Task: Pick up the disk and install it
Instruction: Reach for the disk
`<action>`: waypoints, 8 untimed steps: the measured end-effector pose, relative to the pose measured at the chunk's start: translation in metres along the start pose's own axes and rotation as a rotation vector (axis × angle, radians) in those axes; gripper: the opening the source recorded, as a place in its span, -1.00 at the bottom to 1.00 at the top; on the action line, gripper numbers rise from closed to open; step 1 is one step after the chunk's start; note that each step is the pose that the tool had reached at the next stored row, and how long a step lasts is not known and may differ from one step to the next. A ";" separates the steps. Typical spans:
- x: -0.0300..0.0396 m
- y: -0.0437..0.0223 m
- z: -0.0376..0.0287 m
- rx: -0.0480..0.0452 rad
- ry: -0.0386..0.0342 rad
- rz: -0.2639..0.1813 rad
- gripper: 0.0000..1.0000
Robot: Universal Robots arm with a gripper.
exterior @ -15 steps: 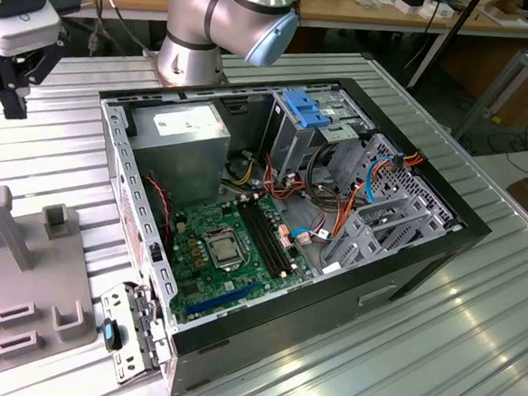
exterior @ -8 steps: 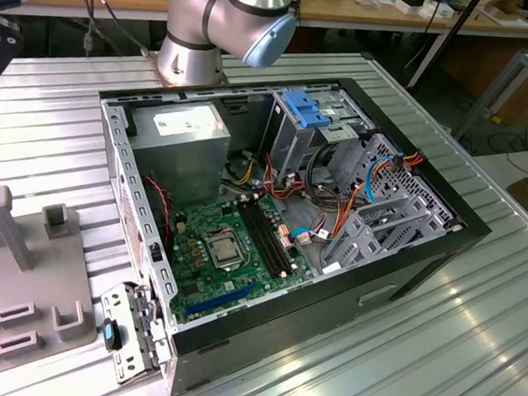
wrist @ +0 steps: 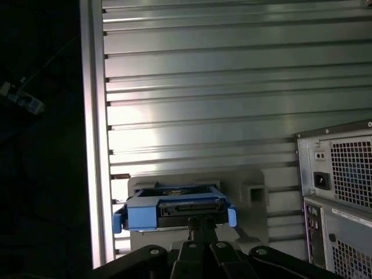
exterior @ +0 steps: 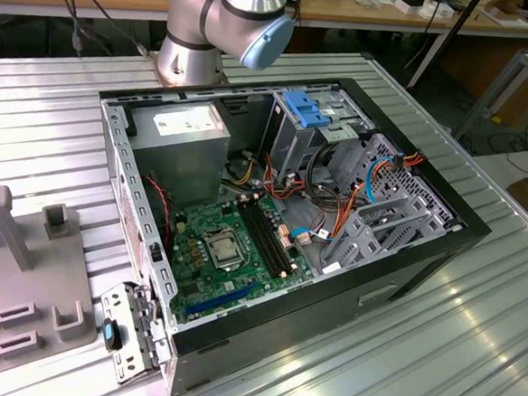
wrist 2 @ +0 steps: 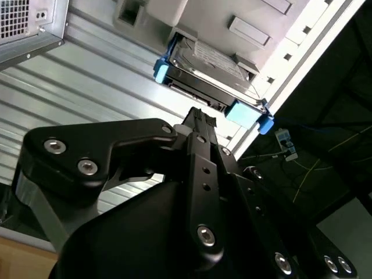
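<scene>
The disk is seated in a grey holder on the counter. The pincer is poised at its edge; it is shut.

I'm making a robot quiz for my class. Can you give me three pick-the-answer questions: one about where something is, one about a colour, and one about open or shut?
1. Where is the disk?
A) in the grey holder on the metal table
B) in a drawer
C) on the floor

2. What colour is the frame around the disk?
A) red
B) yellow
C) blue

3. How is the computer case?
A) shut on all sides
B) open, insides showing
C) wrapped in cardboard

Answers:
1 A: in the first wrist view it sits in the grey holder on the ribbed metal table.
2 C: a bright blue frame wraps its dark body.
3 B: the exterior view shows the green circuit board and cables inside.
</scene>
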State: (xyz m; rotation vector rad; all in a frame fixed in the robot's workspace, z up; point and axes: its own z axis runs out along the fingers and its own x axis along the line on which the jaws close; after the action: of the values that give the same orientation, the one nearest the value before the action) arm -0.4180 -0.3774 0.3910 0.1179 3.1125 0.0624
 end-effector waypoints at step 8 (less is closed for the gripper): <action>0.0171 -0.0013 0.0000 0.0295 -0.0023 -0.001 -0.79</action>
State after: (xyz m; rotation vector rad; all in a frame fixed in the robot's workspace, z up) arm -0.4352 -0.3774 0.3906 0.1163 3.1120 0.0163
